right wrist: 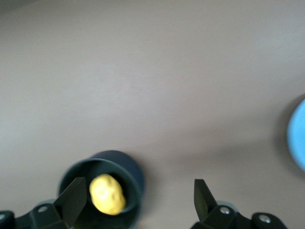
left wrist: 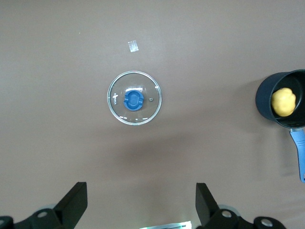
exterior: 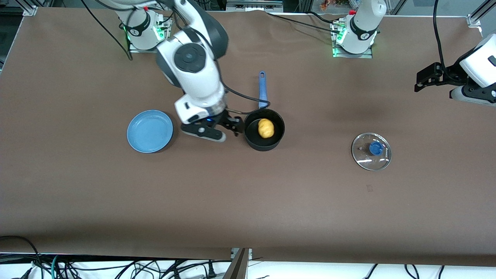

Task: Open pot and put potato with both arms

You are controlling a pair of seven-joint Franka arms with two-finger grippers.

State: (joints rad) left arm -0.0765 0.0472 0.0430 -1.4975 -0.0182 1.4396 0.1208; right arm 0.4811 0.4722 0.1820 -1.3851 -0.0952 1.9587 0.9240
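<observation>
We see the potato (exterior: 266,128) lying inside the uncovered pot (exterior: 264,145) on the desk (exterior: 248,201). The right claw (right wrist: 136,200) hangs released just beside the pot, between it and the blue plate (exterior: 149,131). The lid (exterior: 371,151) (knob up) rests well apart from the pot toward the left arm's end, where the left claw (left wrist: 141,205) waits released.
</observation>
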